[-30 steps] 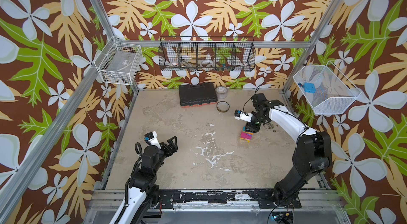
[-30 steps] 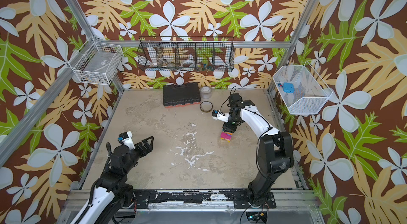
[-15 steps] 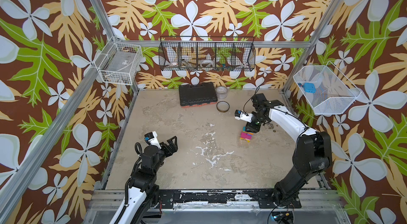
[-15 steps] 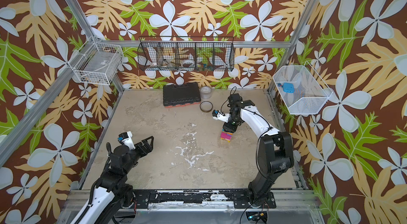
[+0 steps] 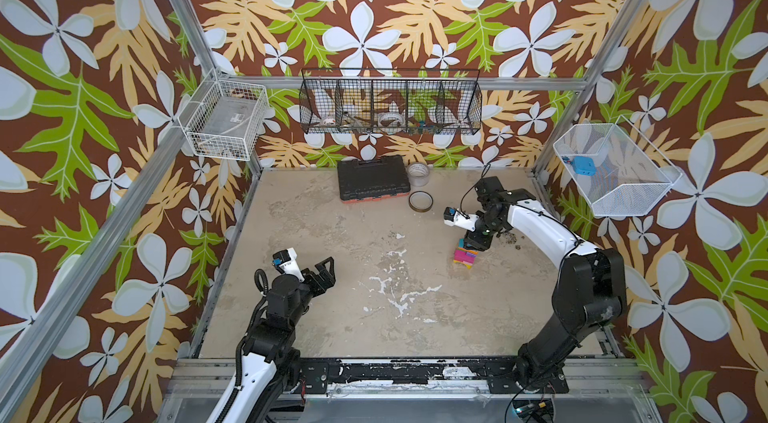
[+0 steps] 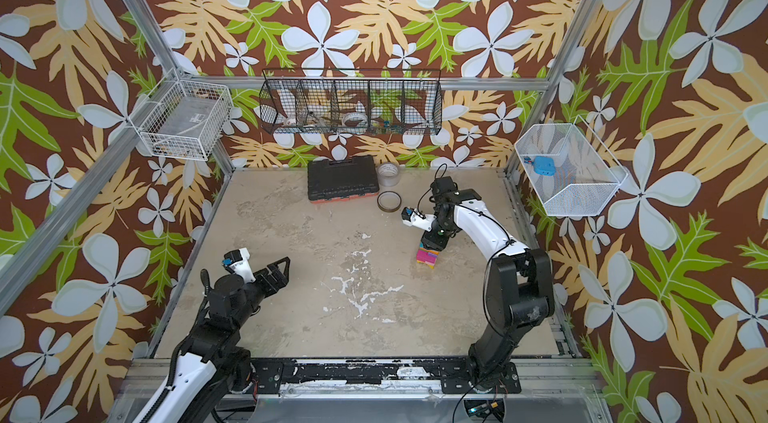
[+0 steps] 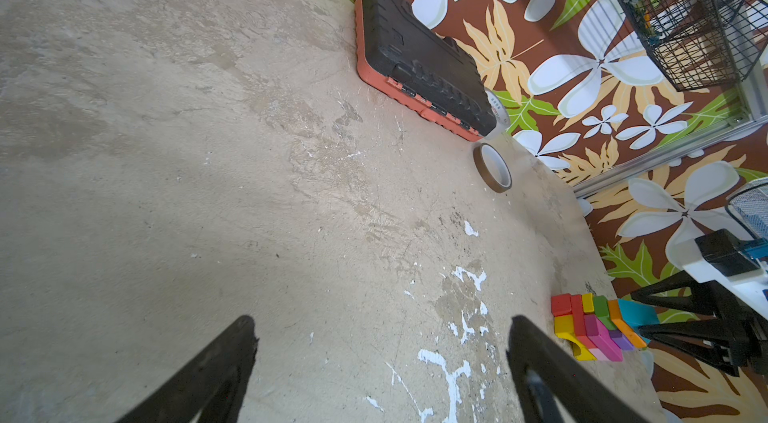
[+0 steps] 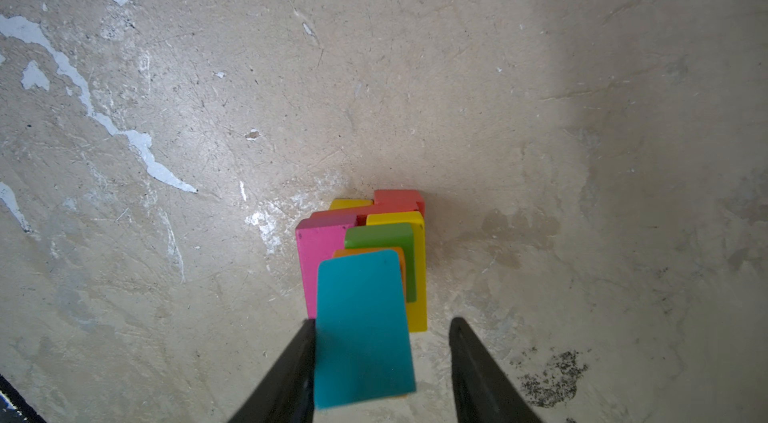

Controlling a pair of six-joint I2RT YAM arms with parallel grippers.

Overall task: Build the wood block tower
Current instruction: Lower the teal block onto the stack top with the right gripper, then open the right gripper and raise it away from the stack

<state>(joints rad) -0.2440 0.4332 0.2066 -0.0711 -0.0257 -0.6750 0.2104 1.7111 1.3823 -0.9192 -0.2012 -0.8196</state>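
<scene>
Your right gripper [image 8: 382,320] sat over the tower [image 5: 464,255], right of the table's [image 5: 332,225] centre. Its jaws were spread around the teal block [image 8: 361,325] on top: one finger [image 8: 291,367] touched its edge, the other stood clear. Your left gripper [image 7: 381,319] hung spread wide above bare table, near left.

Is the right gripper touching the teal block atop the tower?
Cannot tell. In the right wrist view one finger of the right gripper lines up flush with the teal block's edge, the other stands clear; contact is not plain.
</scene>
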